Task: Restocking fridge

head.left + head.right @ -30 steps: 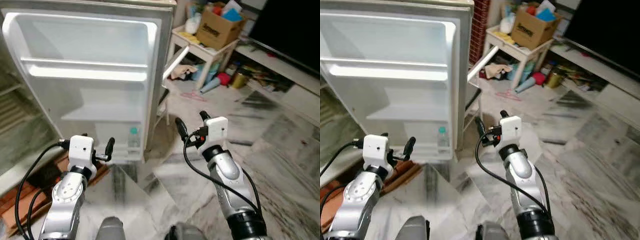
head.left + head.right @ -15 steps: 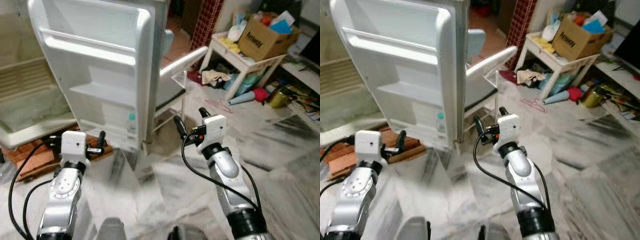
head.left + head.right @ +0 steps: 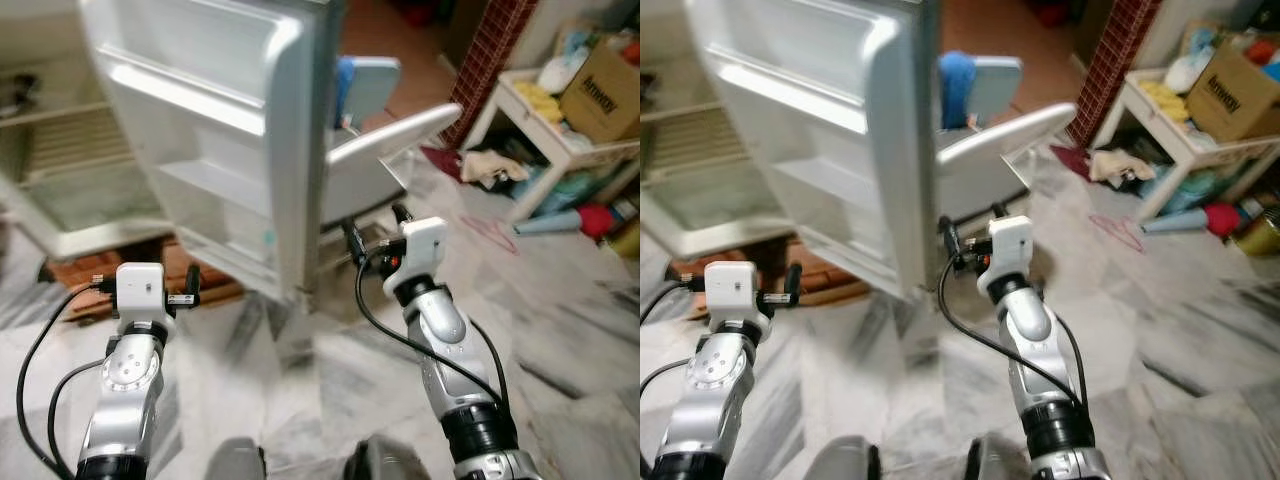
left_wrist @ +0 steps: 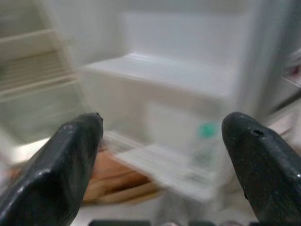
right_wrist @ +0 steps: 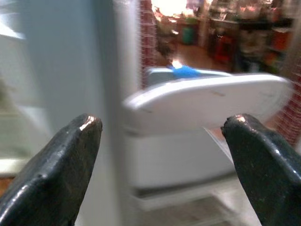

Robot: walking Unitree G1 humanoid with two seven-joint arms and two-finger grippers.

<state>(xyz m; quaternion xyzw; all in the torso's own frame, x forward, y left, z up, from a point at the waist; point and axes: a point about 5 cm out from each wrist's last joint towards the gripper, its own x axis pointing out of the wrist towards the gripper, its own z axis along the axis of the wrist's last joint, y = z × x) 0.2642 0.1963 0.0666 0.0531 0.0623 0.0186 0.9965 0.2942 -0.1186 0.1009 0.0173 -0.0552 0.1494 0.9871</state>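
White fridge door (image 3: 215, 130) stands open ahead, a small bottle (image 4: 202, 141) upright in its bottom rack. Left pincer (image 3: 172, 298), wide and empty, is nearer it; right pincer (image 3: 372, 232), also wide and empty, faces the door's edge.

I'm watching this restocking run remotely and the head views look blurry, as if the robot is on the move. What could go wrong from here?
1. The right gripper, fingers open and empty, sits close to the edge of the open fridge door; it could knock the door.
2. A white chair stands just behind the door, so the right arm may catch it.
3. The small bottle low in the door shelf might topple if the door is jolted.
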